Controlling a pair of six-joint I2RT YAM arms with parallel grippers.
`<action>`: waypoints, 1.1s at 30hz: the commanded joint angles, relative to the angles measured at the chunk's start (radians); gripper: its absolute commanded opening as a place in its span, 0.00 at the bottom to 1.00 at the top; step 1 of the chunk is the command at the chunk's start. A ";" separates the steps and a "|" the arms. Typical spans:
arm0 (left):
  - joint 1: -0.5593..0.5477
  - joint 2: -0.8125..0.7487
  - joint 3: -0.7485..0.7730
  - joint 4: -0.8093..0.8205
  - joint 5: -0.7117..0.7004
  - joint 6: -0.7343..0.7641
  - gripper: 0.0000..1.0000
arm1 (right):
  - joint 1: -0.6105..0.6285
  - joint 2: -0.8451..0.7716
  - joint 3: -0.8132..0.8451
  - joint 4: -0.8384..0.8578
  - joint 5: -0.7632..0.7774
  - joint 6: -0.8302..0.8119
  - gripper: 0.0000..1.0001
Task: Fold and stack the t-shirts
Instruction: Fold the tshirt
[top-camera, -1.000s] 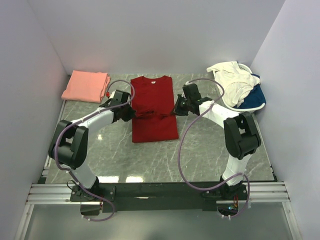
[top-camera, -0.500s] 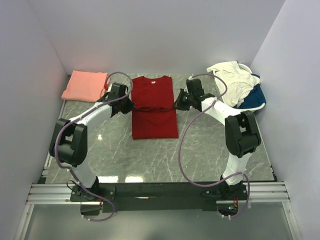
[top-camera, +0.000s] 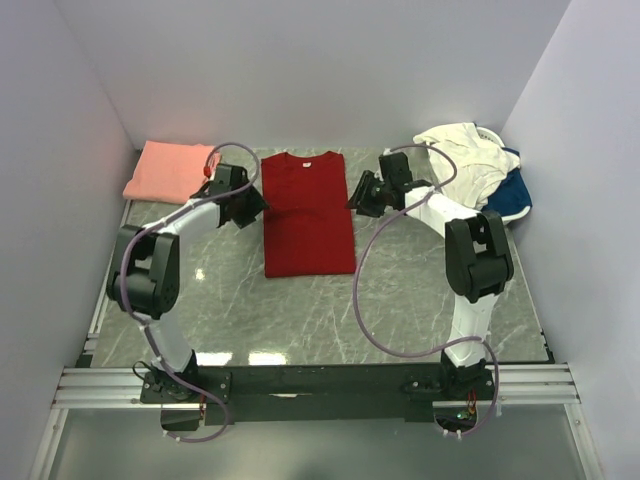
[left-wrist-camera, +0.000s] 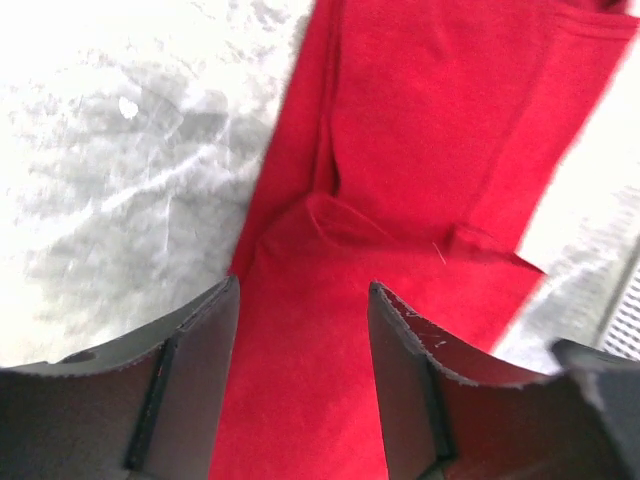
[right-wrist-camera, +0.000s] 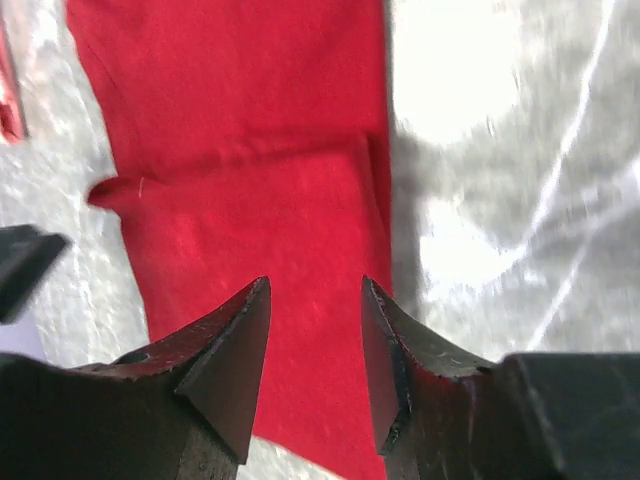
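Centrally: one deep red cotton t-shirt (top-camera: 308, 215), soft, folded to a long rectangle, flat on the grey marbled counter (top-camera: 420, 290). Left end effector (left-wrist-camera: 300, 300) and right end effector (right-wrist-camera: 315, 300) at its side edges, jaws apart, empty. Salmon t-shirt (top-camera: 172, 172) folded far left. White slatted basket (top-camera: 500, 214) far right, heaped with cream and blue tees (top-camera: 465, 150).

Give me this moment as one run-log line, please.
red t-shirt: flat on table, partly folded | left tool: open, empty, at its left edge | right tool: open, empty, at its right edge
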 joint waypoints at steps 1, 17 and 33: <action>-0.006 -0.131 -0.054 0.067 0.021 0.007 0.60 | 0.019 -0.105 -0.049 0.019 0.023 -0.013 0.49; -0.141 0.165 0.138 0.133 0.190 0.006 0.01 | 0.185 0.133 0.205 0.021 -0.061 -0.031 0.41; 0.003 0.286 0.014 0.285 0.295 -0.053 0.01 | 0.027 0.343 0.264 0.022 -0.244 -0.010 0.38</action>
